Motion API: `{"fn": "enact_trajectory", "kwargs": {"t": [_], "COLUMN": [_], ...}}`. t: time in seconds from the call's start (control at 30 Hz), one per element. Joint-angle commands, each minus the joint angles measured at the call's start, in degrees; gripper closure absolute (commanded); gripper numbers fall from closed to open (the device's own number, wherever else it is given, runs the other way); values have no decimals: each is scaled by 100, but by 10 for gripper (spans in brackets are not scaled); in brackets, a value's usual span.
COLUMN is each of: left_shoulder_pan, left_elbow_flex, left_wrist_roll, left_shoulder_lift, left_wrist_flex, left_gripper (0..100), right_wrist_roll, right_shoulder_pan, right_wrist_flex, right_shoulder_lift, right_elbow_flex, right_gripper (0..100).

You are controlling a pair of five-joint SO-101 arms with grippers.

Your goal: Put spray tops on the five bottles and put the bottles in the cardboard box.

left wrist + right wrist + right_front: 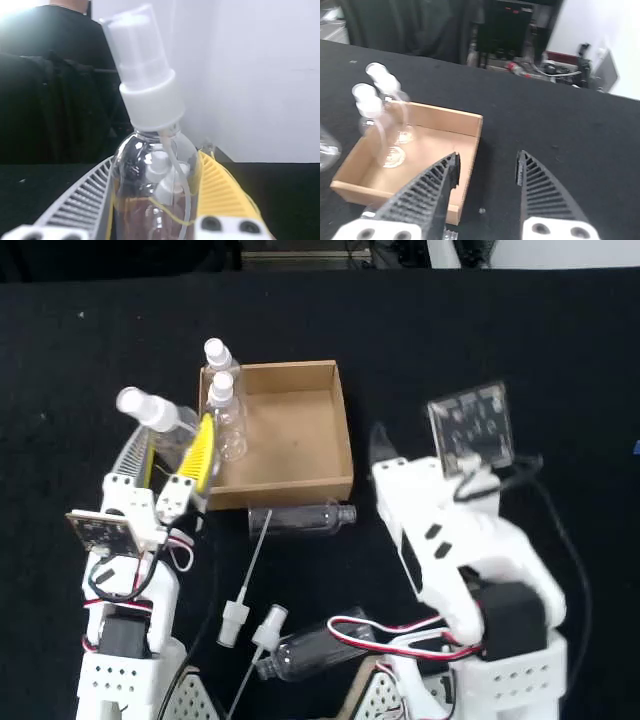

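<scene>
My left jaws clamp a capped bottle (pixel 150 100) just outside the cardboard box's (pixel 300 485) left wall. My right jaws are partly open and empty beside its right wall. Two capped bottles (pixel 222 405) stand in the box's far-left corner.

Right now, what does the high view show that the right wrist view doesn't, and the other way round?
High view: the left gripper shut on a capped bottle, two uncapped bottles lying on the table, and two loose spray tops. Right wrist view: the right gripper seen open from close up, plus cluttered shelves behind the table. Both: the cardboard box with two topped bottles standing in it.
</scene>
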State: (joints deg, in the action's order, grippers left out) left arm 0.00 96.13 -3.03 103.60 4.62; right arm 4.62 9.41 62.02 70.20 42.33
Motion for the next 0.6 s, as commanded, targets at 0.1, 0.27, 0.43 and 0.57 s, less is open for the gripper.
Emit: {"fn": "enact_trajectory", "kwargs": {"t": [0.1, 0.27, 0.43, 0.57], "left_shoulder_pan": [-286, -277, -48, 57], "left_elbow_flex": [119, 119, 154, 110], "left_wrist_roll": [18, 18, 18, 26], "left_shoulder_lift": [88, 0, -1275, -2769], "left_wrist_flex": [-132, -642, -1697, -3130], "left_gripper": [949, 949, 949, 949], "right_wrist_roll": [-220, -879, -1143, -1125], "right_shoulder_pan": [-290, -299, -290, -281], "right_wrist_flex": [-1327, -1618, -1618, -1697], "right_shoulder_lift": [1270, 1895, 2396, 2642], "right_elbow_flex": [2114, 3011, 3371, 3679], "right_gripper": [840, 840, 840, 840]}}
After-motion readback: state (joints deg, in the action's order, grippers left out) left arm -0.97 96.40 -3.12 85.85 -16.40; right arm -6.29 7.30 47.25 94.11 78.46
